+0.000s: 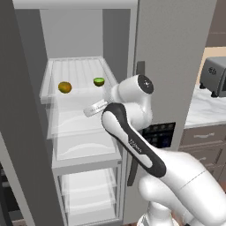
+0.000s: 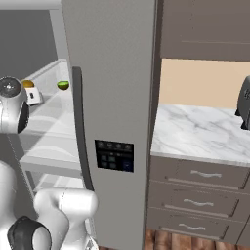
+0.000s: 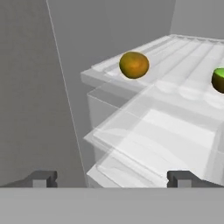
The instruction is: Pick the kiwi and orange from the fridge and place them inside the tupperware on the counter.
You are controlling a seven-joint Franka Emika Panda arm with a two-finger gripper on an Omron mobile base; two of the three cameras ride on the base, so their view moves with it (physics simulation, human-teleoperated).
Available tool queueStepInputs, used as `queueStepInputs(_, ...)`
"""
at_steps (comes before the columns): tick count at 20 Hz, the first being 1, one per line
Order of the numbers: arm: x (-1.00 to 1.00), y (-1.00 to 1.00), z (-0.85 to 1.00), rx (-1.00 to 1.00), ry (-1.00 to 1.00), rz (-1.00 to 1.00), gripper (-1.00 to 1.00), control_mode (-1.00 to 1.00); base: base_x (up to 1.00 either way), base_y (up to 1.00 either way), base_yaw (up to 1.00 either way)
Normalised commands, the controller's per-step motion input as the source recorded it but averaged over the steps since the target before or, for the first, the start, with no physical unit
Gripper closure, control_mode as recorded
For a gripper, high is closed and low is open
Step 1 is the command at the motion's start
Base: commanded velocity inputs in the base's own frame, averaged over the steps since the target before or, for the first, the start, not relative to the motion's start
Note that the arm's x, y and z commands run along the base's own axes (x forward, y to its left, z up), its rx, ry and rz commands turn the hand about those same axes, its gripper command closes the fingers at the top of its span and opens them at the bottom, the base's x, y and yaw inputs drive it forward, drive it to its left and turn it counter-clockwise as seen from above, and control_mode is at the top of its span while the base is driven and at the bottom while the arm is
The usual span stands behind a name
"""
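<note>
The fridge (image 1: pixel 170 53) stands open on its left side. On its top ribbed shelf (image 1: pixel 79 70) the orange (image 1: pixel 65 87) lies at the left and the kiwi (image 1: pixel 99 81) at the right, cut face up. In the hand view the orange (image 3: pixel 134 64) is ahead and above, and the kiwi (image 3: pixel 218 79) sits at the right edge. My gripper (image 3: pixel 113 179) is open with nothing between its fingers, held in front of the shelves and below the fruit shelf. Beside the fridge lies the marble counter (image 2: pixel 195 129). The tupperware is out of view.
The fridge's closed door with its dark handle (image 2: pixel 80 127) and keypad (image 2: pixel 114 156) stands right of the arm. A toaster (image 1: pixel 214 75) sits on the counter. Lower translucent shelves (image 3: pixel 148 135) jut out beneath the fruit shelf. The open door's grey wall (image 3: pixel 35 87) is at the left.
</note>
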Motion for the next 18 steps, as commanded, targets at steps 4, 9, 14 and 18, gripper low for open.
queueStepInputs(4,0.37,0.13,0.02,-0.03,0.00,0.01,-1.00,-1.00,0.00,0.00,0.00)
queueStepInputs(9,0.35,0.06,0.00,0.00,0.00,0.00,-1.00,-1.00,0.00,0.00,0.00)
queueStepInputs(14,0.28,0.14,0.02,0.00,0.00,0.00,-1.00,-1.00,0.00,0.00,0.00)
queueStepInputs(18,0.28,0.18,0.06,0.00,0.00,0.00,-1.00,-1.00,0.00,0.00,0.00)
